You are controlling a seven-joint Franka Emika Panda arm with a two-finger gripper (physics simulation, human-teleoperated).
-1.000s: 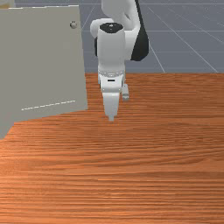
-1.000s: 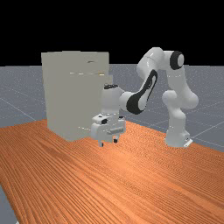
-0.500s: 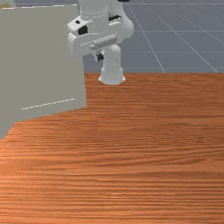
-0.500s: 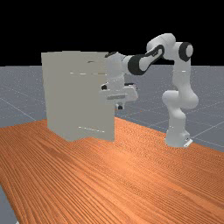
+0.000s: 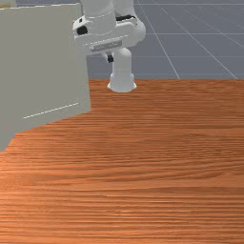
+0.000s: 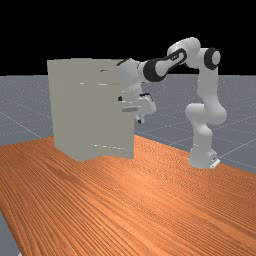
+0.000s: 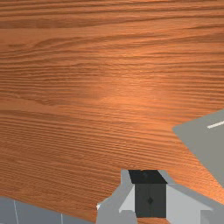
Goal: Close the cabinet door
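Tool [image 5: 110,58] fingers [image 7: 142,200] together, wrist view

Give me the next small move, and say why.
I'd probably push the free edge of the door away from the front view's camera, with closed fingers: the door stands swung out from the cabinet, and the fingers are near that edge.

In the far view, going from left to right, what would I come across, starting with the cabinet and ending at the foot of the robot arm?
Cabinet → gripper → arm's base
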